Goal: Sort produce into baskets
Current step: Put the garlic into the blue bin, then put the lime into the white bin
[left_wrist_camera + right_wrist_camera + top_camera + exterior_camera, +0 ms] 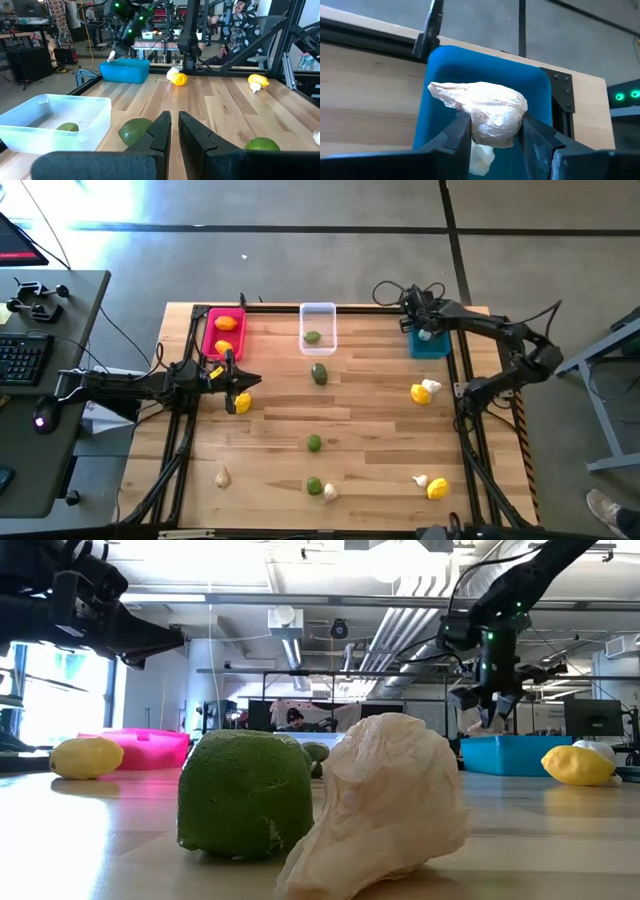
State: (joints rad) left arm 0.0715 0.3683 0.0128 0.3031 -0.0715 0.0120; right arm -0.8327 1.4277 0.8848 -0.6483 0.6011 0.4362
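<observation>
Over the teal bin [485, 70] at the table's two o'clock, my right gripper [490, 131] clamps a garlic bulb [485, 112] for dropping onto the bulb inside, while my left gripper [172, 132] waits, clenched and empty, at nine o'clock.

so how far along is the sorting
Done: two orange fruits in the pink bin, one green in the clear bin. In hand: the right gripper holds a garlic over the blue bin. The left gripper is shut. About ten pieces remain on the table.

Shut left claw [173, 131], green fruit [134, 131] beside clear bin [75, 112], not touching
</observation>
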